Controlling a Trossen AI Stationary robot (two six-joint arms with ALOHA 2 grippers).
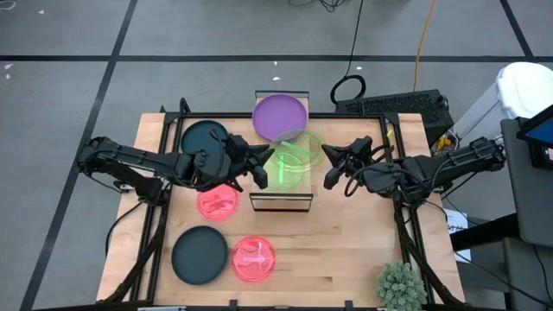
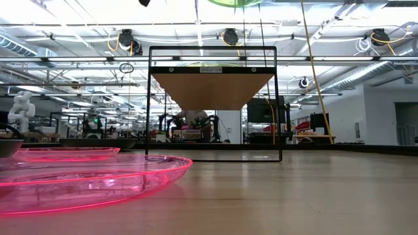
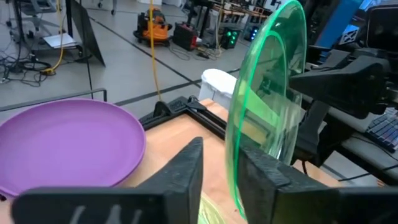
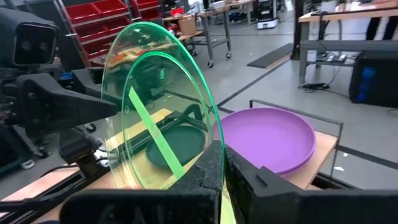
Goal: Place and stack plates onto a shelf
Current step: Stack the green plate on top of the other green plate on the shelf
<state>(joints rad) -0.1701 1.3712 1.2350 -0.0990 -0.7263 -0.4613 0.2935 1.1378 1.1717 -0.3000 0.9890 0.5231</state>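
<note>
**High view: green plate over the shelf**

High view shows the left claw [image 1: 257,166] and right claw [image 1: 331,164] flanking the shelf [image 1: 281,200], the right one clamped on a green plate [image 1: 283,167] held on edge [image 4: 158,109], the left one still open around its rim. A purple plate [image 1: 280,115] lies on the shelf's far end. On the counter [image 1: 346,250] lie two dark plates [image 1: 204,136] [image 1: 200,254] and two pink plates [image 1: 218,201] [image 1: 253,258]. A small plant [image 1: 401,285] sits at the near right corner.
</note>
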